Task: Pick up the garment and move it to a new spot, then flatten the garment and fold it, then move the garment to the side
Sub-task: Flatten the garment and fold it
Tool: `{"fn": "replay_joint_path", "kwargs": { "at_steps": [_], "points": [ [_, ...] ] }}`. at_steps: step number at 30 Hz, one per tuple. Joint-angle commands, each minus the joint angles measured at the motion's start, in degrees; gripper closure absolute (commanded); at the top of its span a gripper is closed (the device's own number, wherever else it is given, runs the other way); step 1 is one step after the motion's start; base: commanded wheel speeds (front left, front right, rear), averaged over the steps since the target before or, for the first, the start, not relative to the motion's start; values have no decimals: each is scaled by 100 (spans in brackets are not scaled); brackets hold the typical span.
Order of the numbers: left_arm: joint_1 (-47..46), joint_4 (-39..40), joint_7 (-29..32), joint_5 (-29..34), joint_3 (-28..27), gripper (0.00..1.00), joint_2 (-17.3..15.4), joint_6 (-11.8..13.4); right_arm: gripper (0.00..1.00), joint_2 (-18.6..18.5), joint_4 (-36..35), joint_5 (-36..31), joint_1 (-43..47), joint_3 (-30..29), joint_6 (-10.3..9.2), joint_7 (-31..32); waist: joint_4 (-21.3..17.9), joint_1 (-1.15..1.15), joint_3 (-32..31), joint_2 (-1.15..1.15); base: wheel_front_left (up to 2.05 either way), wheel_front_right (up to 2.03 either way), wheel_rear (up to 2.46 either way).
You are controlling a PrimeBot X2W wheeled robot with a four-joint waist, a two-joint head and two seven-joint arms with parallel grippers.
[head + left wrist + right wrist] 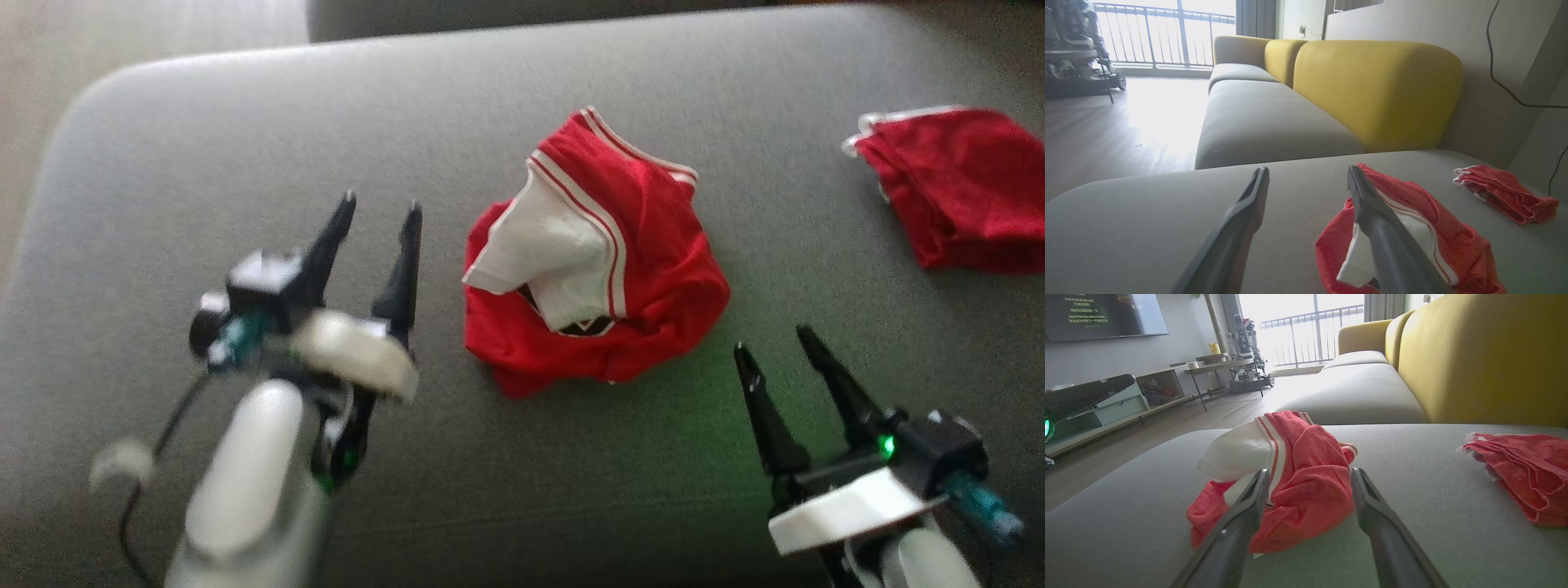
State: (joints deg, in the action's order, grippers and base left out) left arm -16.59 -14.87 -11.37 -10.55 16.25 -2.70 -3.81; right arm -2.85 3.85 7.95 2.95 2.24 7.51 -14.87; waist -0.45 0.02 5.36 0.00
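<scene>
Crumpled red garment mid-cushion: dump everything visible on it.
The crumpled red garment looks like soft sportswear fabric: red body, a white panel turned outward, red-and-white striped trim and a small dark patch beside the white. It sits bunched in a loose heap in the middle of the grey cushion, which alone touches it. The open left end effector and right end effector flank it, both apart.

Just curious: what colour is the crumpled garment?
The garment is red with a white panel and striped trim; clearest in head view.
</scene>
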Motion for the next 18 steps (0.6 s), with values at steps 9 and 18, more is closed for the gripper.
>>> {"fn": "replay_joint_path", "kwargs": {
  "at_steps": [9,18],
  "points": [
    [-2407,-1192,857,-910,421,0,-18,-259,0,-3,-365,-62,-701,152,-2,-13,-536,-2,1193,0,0,0,0],
    [-3657,-2464,1628,-1269,942,0,-19,-329,0,-3,-415,-77,-893,170,-2,-13,-686,-2,1505,0,0,0,0]
  ]
}}
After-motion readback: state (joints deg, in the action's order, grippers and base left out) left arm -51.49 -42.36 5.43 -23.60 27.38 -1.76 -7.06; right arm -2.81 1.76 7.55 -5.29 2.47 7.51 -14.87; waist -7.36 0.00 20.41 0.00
